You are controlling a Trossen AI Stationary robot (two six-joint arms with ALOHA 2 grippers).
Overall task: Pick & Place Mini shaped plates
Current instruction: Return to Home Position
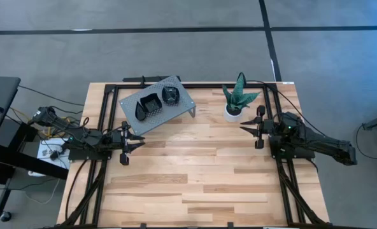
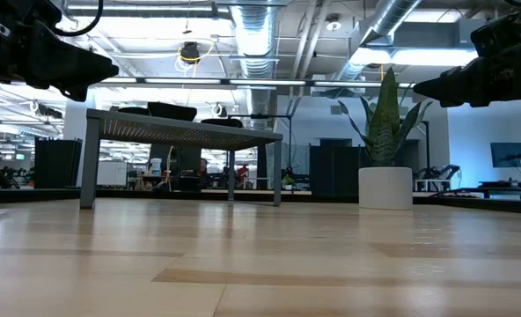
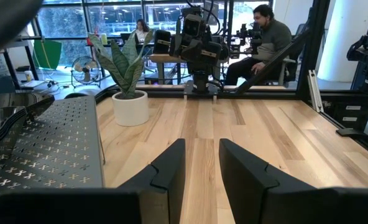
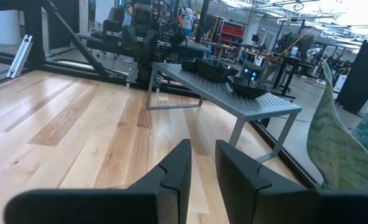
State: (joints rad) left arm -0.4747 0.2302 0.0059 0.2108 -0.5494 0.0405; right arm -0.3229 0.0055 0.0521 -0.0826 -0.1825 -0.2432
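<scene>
Three stacks of small glossy black plates [image 1: 148, 107] sit on top of the grey perforated metal stand [image 1: 183, 103] at the far side of the light wooden table [image 1: 195, 184]. One stack lies toward the left arm and another sits just beside it, with the third farther right, nearer the far edge. I see no plate anywhere else on the table. The left gripper [image 1: 137, 144] hovers near the stand's front edge, its fingers a narrow gap apart and empty. The right gripper [image 1: 244, 130] hangs just beside the green spiky plant in a white pot [image 1: 238, 102], likewise narrowly parted with nothing between its fingers. The plates look light, rigid and slick, and are probably brittle enough to chip. Pinching a raised rim squarely seems the safest hold, since a stacked plate would likely slide if nudged.
</scene>
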